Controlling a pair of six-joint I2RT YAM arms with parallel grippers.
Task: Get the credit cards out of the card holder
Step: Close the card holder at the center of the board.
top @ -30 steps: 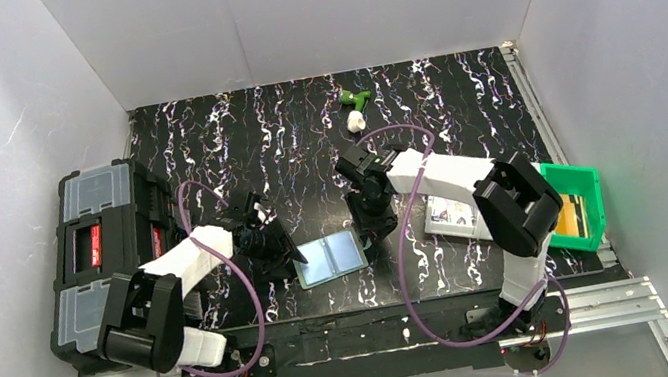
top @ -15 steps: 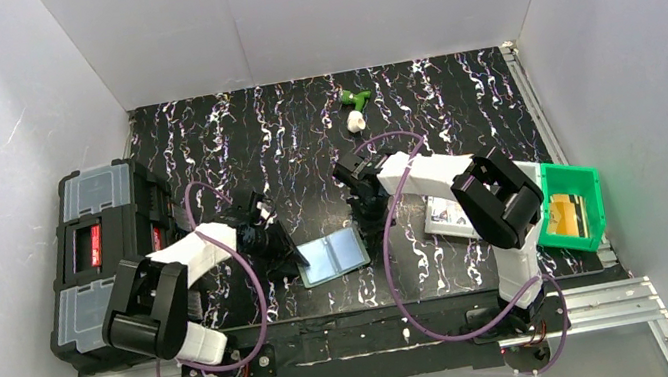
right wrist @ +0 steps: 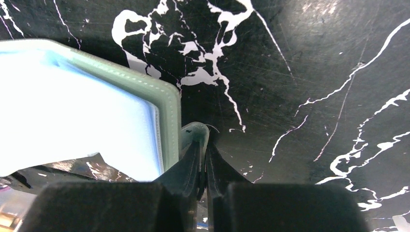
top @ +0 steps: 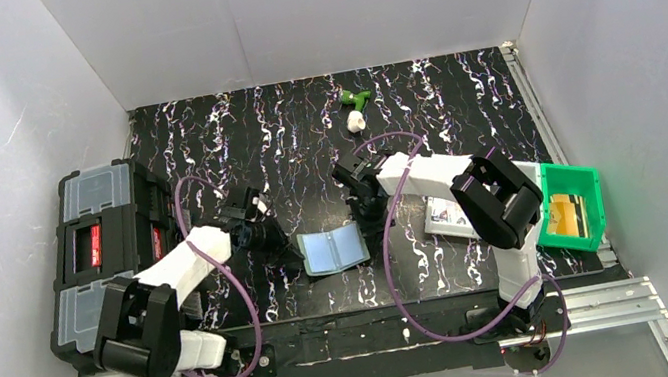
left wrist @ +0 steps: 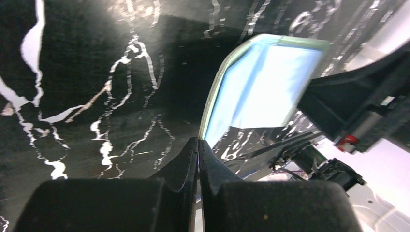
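Top external: card holder (top: 334, 249) open on black marbled table (top: 461, 118), white walls (top: 312, 10).

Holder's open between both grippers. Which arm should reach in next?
Left, probably. The right gripper is shut on the snap tab of the card holder, anchoring it. The left gripper is shut at the holder's opposite edge, apparently gripping and lifting it, but it could open and reach in.

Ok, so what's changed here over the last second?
Both grippers closed. The right gripper now pinches the snap tab of the card holder. The left gripper shut at the holder's opposite edge, and it apparently grips that edge. The holder shifted slightly right and away from the arm bases. The toolbox and green bin stayed put.
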